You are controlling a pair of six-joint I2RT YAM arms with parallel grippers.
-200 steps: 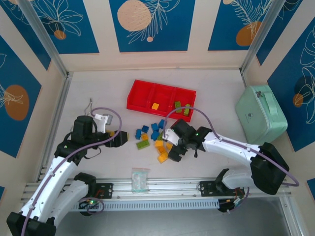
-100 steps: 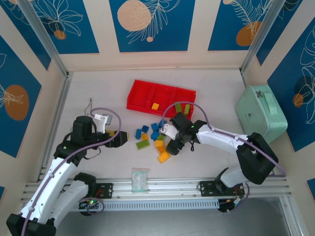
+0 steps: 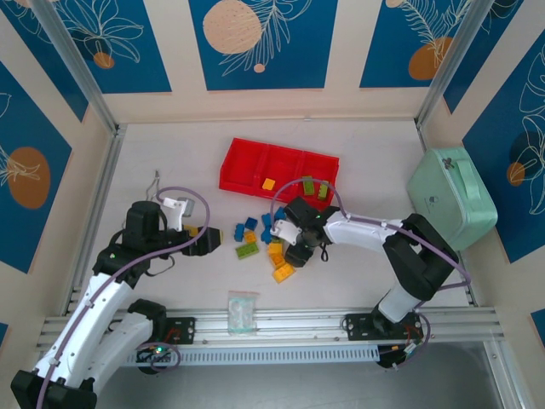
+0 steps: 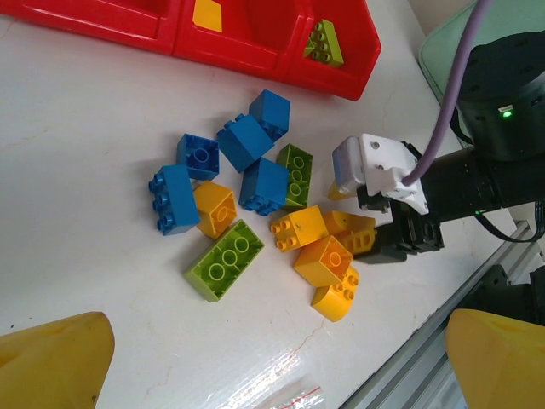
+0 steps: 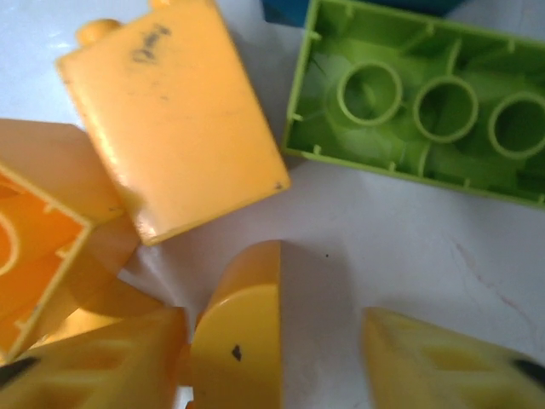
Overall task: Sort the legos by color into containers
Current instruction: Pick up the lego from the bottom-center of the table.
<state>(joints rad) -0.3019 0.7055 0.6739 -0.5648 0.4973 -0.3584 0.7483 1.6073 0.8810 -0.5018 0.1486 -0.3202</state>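
Note:
The legos [image 3: 262,237] lie in a loose pile of blue, lime green and orange-yellow bricks in front of the red tray [image 3: 234,162]. The tray's middle container holds an orange brick [image 3: 268,183] and its right container holds green bricks [image 3: 308,183]. My right gripper [image 3: 294,249] is down at the pile's right edge. In the right wrist view a curved orange-yellow brick [image 5: 234,341] stands between the fingers of that gripper [image 5: 277,341]. It touches the left finger [image 5: 102,362], with a gap to the right finger. My left gripper [image 3: 210,241] hovers open left of the pile.
A mint-green case [image 3: 451,198] sits at the right. A clear plastic bag [image 3: 243,308] lies near the front rail [image 3: 281,325]. In the right wrist view a lime green brick [image 5: 417,111] and a flat orange-yellow brick [image 5: 170,119] lie just beyond the fingers.
My right gripper has slid left into the pile and its jaws have narrowed round the curved orange-yellow brick. The left arm has stayed still.

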